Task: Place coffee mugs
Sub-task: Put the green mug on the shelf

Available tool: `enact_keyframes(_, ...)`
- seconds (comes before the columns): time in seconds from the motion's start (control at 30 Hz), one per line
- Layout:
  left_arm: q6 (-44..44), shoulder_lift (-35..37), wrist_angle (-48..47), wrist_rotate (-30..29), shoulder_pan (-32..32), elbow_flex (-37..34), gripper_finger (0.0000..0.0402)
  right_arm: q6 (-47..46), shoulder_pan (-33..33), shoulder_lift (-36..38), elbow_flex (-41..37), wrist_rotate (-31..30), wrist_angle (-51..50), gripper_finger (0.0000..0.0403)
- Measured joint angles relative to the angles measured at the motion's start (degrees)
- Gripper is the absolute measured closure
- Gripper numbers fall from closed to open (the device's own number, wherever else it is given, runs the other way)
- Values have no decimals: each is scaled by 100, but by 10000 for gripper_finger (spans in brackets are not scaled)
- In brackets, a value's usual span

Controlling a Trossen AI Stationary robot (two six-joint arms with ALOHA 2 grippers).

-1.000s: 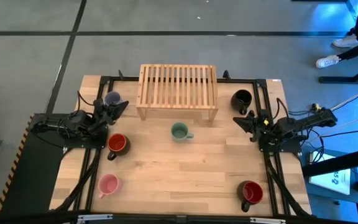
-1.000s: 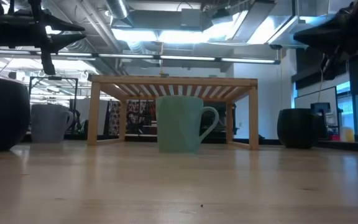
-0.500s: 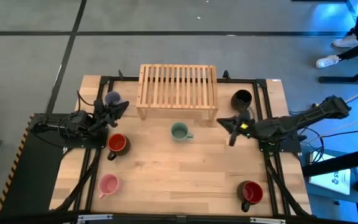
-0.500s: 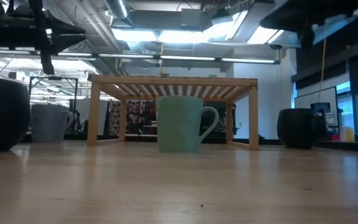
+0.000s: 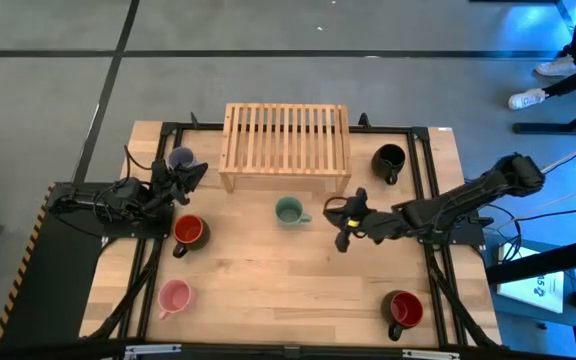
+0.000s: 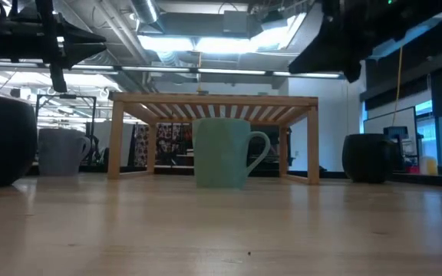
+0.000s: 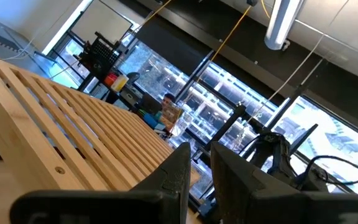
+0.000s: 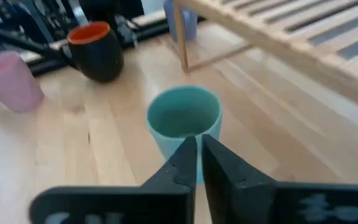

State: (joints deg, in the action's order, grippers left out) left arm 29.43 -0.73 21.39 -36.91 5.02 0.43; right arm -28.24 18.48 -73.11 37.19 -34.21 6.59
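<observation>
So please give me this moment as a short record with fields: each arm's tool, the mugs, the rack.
right tool: fingers shut, empty, beside the green ceramic mug, apart from it
left tool: waiting at the table's left edge, shut
slatted wooden rack: nothing on top
other mugs: lavender-grey, black, pink, dark with orange-red inside, dark with red inside

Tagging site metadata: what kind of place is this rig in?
Likely a lab or industrial workshop, not a home. Exposed ceiling ducts and strip lights overhead, a bare grey floor around the table, and equipment stands by large windows.
</observation>
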Motion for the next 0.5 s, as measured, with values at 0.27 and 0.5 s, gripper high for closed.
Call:
enact_keyframes(0.27,6,0,2,5,0,0,345,-311,-441,-614,2,706,53,253)
enact_keyframes(0.5,8,0,2,11,0,0,345,-256,-814,-1060,2,1496,392,162)
